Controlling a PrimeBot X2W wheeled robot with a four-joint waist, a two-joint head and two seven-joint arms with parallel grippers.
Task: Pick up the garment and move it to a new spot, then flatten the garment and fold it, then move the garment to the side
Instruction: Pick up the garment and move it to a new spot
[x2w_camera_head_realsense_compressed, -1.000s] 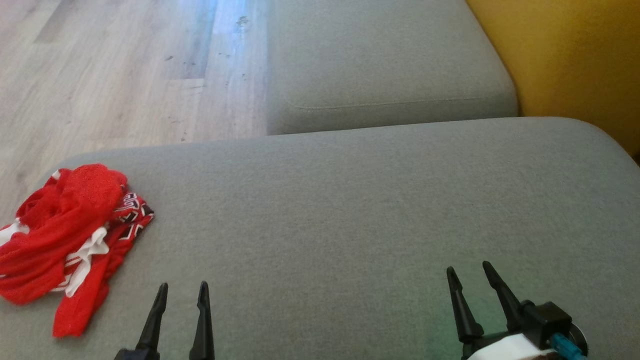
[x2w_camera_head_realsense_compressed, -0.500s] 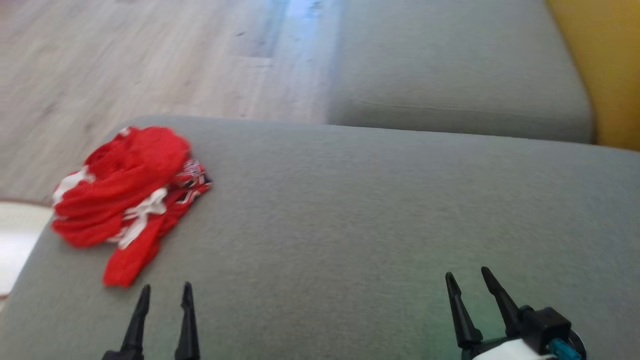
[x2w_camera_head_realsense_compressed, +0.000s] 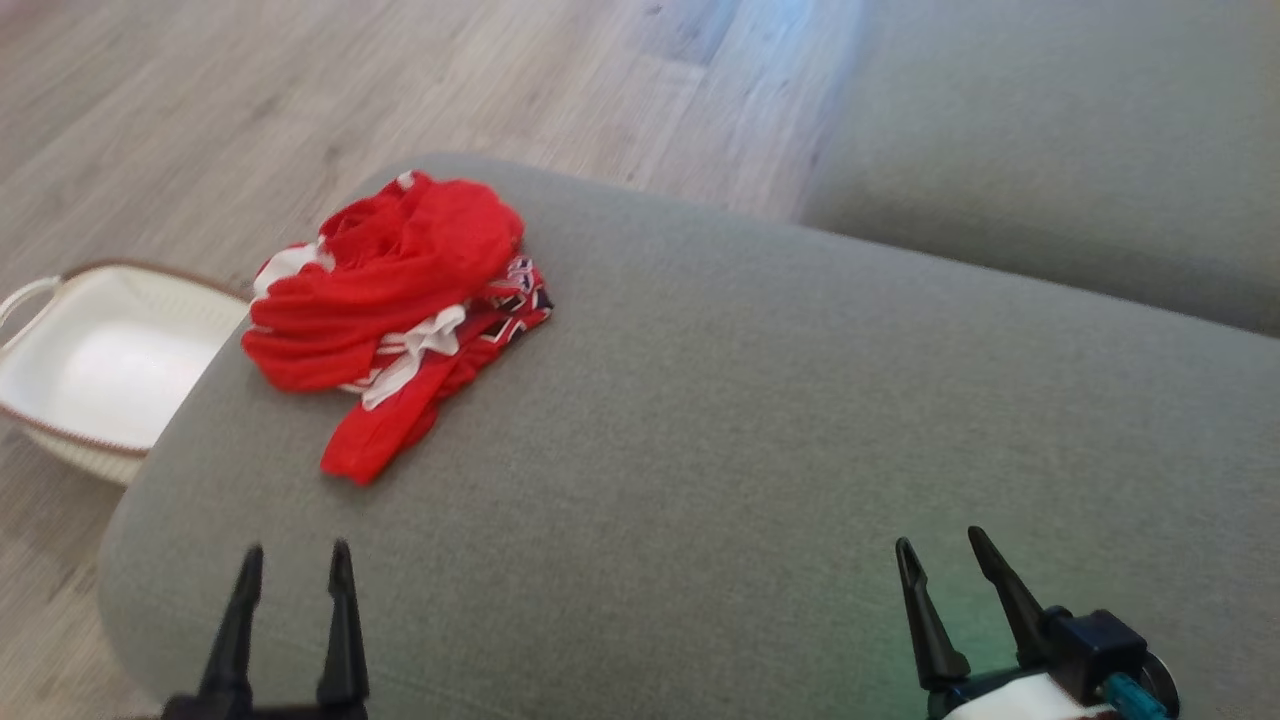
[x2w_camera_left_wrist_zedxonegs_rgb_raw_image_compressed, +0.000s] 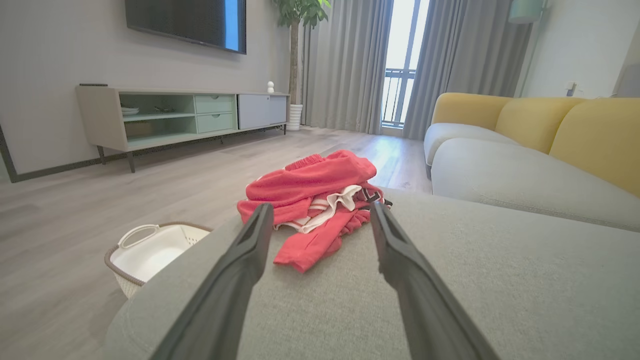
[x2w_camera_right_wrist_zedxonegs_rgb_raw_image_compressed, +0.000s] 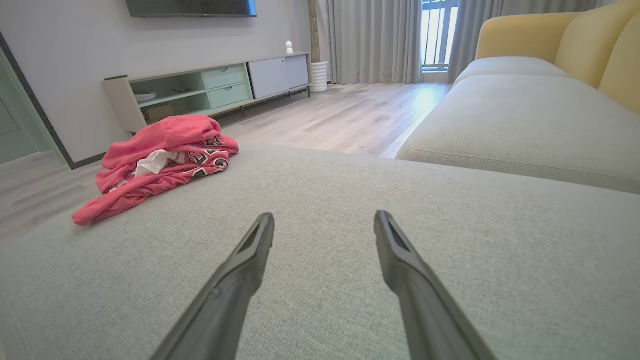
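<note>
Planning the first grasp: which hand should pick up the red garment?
Left, probably. The left hand, open, points nearly straight at the red garment near the left end of the grey cushion; the right hand, also open, sits far across it.

I find the crumpled red-and-white cloth garment (x2w_camera_head_realsense_compressed: 390, 290) soft, matt, closed knit. Broad grey upholstered cushion (x2w_camera_head_realsense_compressed: 750, 450): coarse woven fabric, matt. White plastic basket (x2w_camera_head_realsense_compressed: 100, 370): smooth, perforated walls. Pale plank floor (x2w_camera_head_realsense_compressed: 200, 120): wood grain, slight sheen. My left gripper (x2w_camera_head_realsense_compressed: 296, 548): dark, smooth, matt.
</note>
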